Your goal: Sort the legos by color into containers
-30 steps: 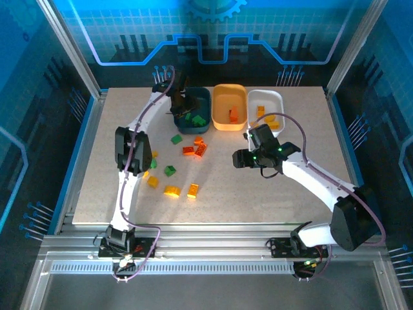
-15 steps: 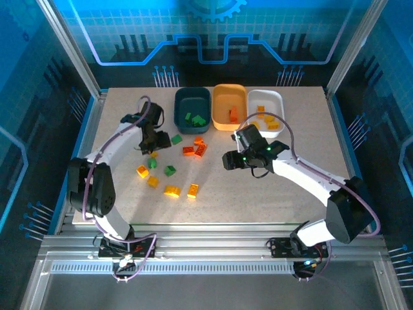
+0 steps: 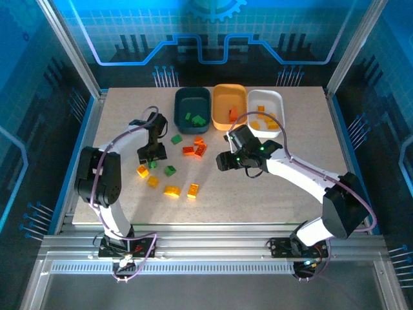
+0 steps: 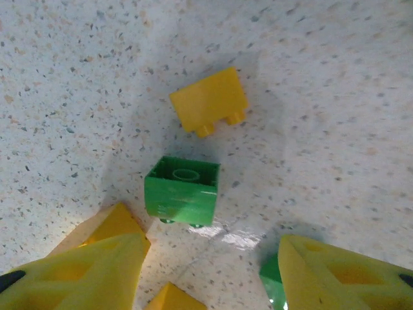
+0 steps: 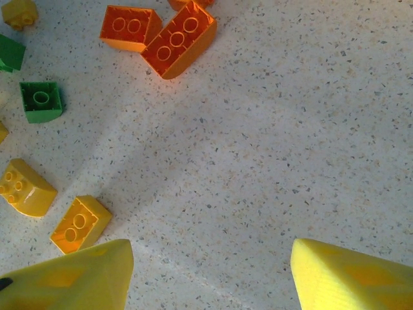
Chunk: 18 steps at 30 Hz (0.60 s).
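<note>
My left gripper (image 3: pixel 150 157) (image 4: pixel 210 271) hangs open low over the table. A green brick (image 4: pixel 182 189) (image 3: pixel 153 165) lies on its side just ahead of the fingertips, not between them. A yellow brick (image 4: pixel 210 101) lies beyond it. Another green brick (image 4: pixel 273 279) peeks out by the right finger. My right gripper (image 3: pixel 222 160) (image 5: pixel 210 271) is open over bare table; two red-orange bricks (image 5: pixel 179 39) (image 3: pixel 201 148) lie ahead of it. The teal bin (image 3: pixel 193 98) holds green bricks, the orange bin (image 3: pixel 229 92) a red-orange one, the white bin (image 3: pixel 265 95) yellow-orange ones.
Loose bricks lie between the arms: green ones (image 3: pixel 176 139) (image 3: pixel 170 170) and yellow-orange ones (image 3: pixel 142 171) (image 3: pixel 171 191) (image 3: pixel 193 190). The three bins stand in a row at the table's far edge. Bare table stretches to the right of the right gripper.
My left arm swung from the teal bin down and left to the loose bricks on the table. My right gripper slid left toward the red-orange bricks.
</note>
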{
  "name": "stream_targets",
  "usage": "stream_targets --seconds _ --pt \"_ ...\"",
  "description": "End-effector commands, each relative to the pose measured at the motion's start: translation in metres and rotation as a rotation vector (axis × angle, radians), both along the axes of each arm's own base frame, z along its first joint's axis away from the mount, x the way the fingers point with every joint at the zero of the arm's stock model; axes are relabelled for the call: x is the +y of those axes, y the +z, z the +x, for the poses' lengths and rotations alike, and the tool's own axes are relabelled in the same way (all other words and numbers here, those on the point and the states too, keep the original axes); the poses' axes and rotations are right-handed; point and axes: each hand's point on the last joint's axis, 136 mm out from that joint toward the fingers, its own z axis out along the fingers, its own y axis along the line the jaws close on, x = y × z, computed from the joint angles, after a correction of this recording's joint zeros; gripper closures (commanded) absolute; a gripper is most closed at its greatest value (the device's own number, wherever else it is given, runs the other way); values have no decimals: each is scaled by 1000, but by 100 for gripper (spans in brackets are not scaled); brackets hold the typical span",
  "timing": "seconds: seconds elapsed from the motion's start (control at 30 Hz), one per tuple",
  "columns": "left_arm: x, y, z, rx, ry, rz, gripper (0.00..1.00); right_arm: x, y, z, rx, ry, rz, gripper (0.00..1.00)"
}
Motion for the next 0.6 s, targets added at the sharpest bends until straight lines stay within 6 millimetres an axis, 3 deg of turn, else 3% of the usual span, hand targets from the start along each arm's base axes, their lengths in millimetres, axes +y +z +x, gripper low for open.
stream_targets --seconds 0.0,0.23,0.57 --pt "10 1 0 19 25 63 42 2 12 0 -29 9 -3 33" --pt "11 -14 -3 48 35 74 43 -1 9 -1 -28 13 -15 33" --pt "8 -32 3 75 31 60 53 -5 8 -3 -28 2 -21 33"
